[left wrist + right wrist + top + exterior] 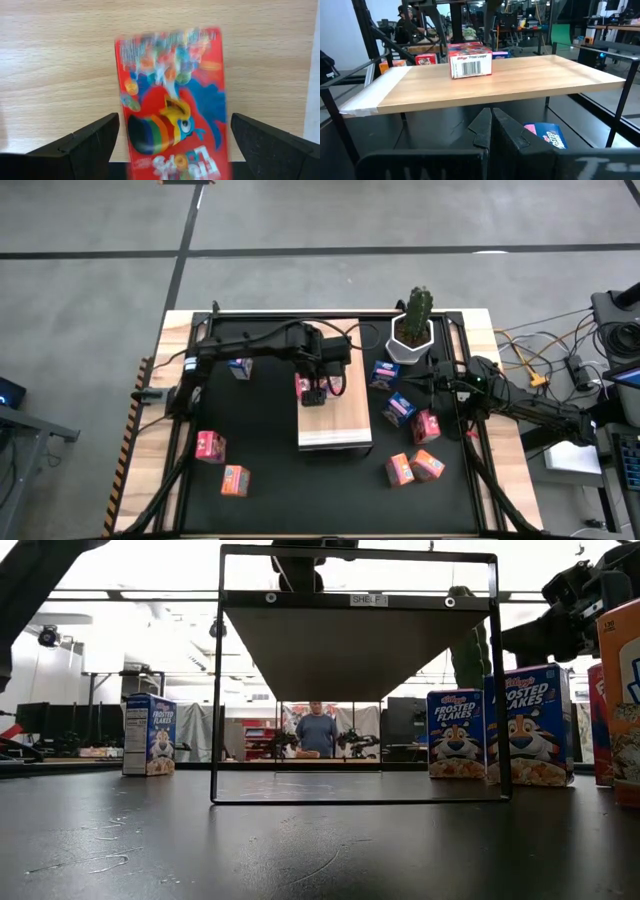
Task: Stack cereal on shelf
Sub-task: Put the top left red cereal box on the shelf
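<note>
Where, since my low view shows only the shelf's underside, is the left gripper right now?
Observer: The left gripper hovers over the shelf, straddling a red cereal box.
Operator: Is it gripping the box?
Observer: No. Its fingers stand open with gaps on both sides, and the box lies flat on the board.
Operator: And the right arm?
Observer: The right gripper is shut, off the shelf's right side, near a blue box on the black mat.
</note>
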You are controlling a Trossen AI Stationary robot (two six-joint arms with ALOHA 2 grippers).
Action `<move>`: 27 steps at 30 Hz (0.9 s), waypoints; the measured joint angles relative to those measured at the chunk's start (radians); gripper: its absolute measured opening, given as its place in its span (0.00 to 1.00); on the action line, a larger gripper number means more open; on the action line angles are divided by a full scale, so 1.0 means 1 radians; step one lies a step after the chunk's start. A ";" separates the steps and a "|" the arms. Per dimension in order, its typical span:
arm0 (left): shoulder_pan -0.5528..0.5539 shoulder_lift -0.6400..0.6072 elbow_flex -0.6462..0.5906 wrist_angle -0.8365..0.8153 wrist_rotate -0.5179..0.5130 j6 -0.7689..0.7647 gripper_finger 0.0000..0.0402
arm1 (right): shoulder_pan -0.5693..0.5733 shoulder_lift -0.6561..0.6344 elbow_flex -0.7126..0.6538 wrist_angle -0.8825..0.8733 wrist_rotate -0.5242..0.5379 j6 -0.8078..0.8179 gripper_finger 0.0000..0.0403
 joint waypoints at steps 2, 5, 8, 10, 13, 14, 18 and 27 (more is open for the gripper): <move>0.000 0.000 0.000 0.000 0.000 0.000 0.93 | 0.000 0.000 0.002 -0.002 0.000 0.000 0.02; 0.000 0.000 0.001 -0.001 0.000 0.015 0.93 | 0.000 0.000 0.006 -0.005 -0.004 0.001 0.02; 0.000 -0.009 0.019 -0.005 0.000 0.040 0.93 | 0.000 0.000 0.031 -0.006 -0.004 0.016 0.02; -0.006 -0.035 0.040 -0.032 0.000 0.066 0.93 | 0.000 0.000 0.058 -0.002 -0.005 0.018 0.02; -0.017 -0.116 0.041 -0.033 0.000 0.071 0.93 | 0.003 0.003 0.102 -0.009 -0.005 0.028 0.02; -0.021 -0.150 0.025 -0.012 -0.001 0.068 0.93 | 0.007 0.007 0.115 -0.012 -0.004 0.028 0.02; -0.048 -0.312 -0.135 0.149 -0.058 0.052 0.91 | 0.027 0.041 0.174 -0.029 -0.004 0.021 0.02; -0.091 -0.743 -0.861 0.737 -0.184 -0.063 0.85 | 0.055 0.260 0.334 -0.030 0.004 -0.020 0.02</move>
